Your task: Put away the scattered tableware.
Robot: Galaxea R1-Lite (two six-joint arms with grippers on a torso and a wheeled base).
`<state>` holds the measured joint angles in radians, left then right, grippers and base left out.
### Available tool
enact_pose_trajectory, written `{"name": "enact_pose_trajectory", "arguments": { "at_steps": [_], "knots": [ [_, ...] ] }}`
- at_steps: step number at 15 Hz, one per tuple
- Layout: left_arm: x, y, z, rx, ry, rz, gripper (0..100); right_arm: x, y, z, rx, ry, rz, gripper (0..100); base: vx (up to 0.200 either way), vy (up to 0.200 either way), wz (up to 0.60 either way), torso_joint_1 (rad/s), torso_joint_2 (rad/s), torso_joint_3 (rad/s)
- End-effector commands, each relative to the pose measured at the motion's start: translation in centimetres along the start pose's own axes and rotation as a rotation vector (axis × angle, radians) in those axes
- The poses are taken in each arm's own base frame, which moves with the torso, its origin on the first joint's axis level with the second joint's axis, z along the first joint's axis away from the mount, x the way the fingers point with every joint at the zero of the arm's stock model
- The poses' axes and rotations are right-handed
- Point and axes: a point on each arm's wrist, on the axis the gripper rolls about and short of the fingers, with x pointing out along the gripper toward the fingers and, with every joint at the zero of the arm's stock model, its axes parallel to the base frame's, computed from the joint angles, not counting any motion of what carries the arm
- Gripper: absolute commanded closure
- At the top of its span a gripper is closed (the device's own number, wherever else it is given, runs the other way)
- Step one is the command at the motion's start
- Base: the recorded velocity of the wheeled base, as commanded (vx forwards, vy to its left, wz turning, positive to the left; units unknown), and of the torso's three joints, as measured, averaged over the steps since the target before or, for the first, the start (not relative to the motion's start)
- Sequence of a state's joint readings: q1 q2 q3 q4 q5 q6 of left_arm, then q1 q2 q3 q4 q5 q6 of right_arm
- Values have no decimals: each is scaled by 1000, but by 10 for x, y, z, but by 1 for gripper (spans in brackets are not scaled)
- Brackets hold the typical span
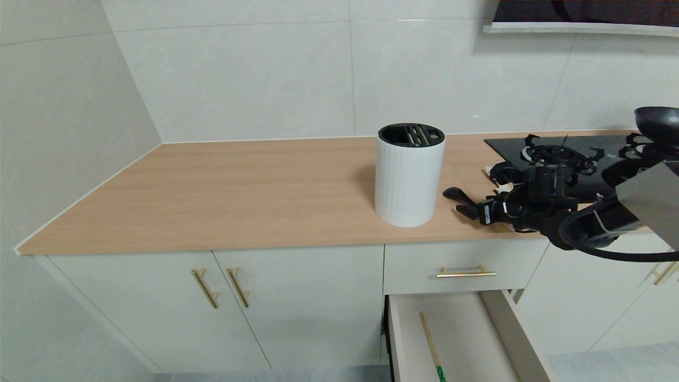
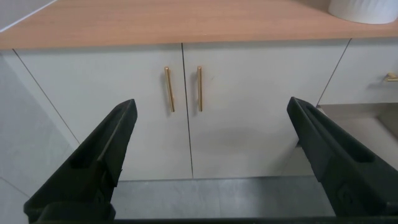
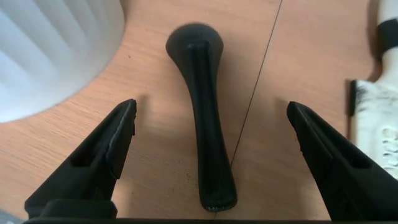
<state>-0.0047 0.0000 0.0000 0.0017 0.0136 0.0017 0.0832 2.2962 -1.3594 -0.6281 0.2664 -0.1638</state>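
A black utensil handle (image 3: 204,143) lies flat on the wooden counter (image 1: 238,185), its rounded end (image 1: 452,193) near the white ribbed utensil holder (image 1: 409,180). My right gripper (image 1: 466,207) hovers low over this handle, open, one finger on each side (image 3: 210,109), not touching it. A white-handled utensil (image 3: 373,124) lies beside it, toward the stove. My left gripper (image 2: 211,109) is open and holds nothing; it faces the cabinet doors (image 2: 186,124) below the counter. A chopstick (image 1: 432,347) lies in the open drawer (image 1: 461,339).
The holder (image 3: 50,50) stands close to the right gripper's finger. A black stove top (image 1: 562,154) with burners lies at the counter's right, with a dark pan (image 1: 658,122) above it. The pulled-out drawer juts out under the counter. Bare counter stretches to the left.
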Motion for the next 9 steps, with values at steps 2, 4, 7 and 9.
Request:
{"name": "enact_pose_trajectory", "arguments": {
  "at_steps": [2, 4, 7, 9],
  "knots": [
    [0, 0, 0, 0, 0, 0, 0, 4, -1, -5, 1, 10, 0, 0, 0, 0, 0, 0, 0, 0],
    [0, 0, 0, 0, 0, 0, 0, 4, -1, -5, 1, 10, 0, 0, 0, 0, 0, 0, 0, 0],
    [0, 0, 0, 0, 0, 0, 0, 5, -1, -7, 2, 14, -7, 0, 0, 0, 0, 0, 0, 0],
    [0, 0, 0, 0, 0, 0, 0, 7, -3, -7, 3, 10, -9, 100, 0, 0, 0, 0, 0, 0]
  ]
}}
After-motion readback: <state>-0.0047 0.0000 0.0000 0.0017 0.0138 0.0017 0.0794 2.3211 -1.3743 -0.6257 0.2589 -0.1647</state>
